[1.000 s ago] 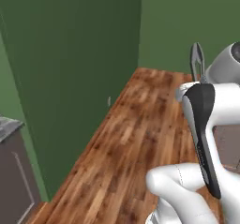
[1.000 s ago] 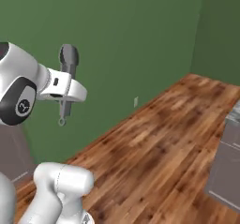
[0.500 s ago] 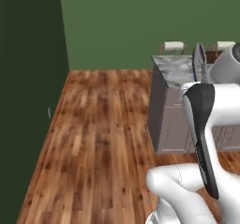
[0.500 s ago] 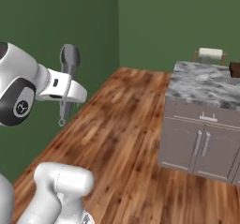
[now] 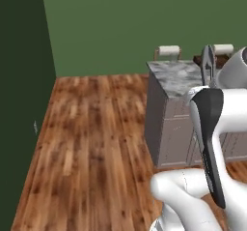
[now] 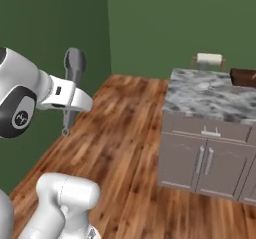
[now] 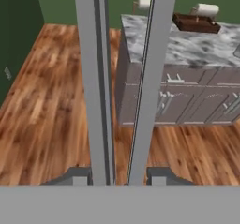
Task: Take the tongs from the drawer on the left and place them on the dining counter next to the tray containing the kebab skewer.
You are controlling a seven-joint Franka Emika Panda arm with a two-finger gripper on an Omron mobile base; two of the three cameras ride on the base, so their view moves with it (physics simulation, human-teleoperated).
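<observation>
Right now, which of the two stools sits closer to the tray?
The right-hand stool in the hand view: its cushion shows just behind the tray; the other stool stands at the counter's corner.

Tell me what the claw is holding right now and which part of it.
The claw is shut on the tongs, gripping the two arms; which part of their length cannot be told.

We saw green walls (image 5: pixel 120 27) and a darker green wall (image 5: pixel 21 104) on the left, meeting at a corner. Warm wood plank floor (image 5: pixel 91 148) ran throughout. Two cream-cushioned stools (image 7: pixel 206 8) stood by the far wall. A small wall outlet (image 5: pixel 35 126) sat low.
</observation>
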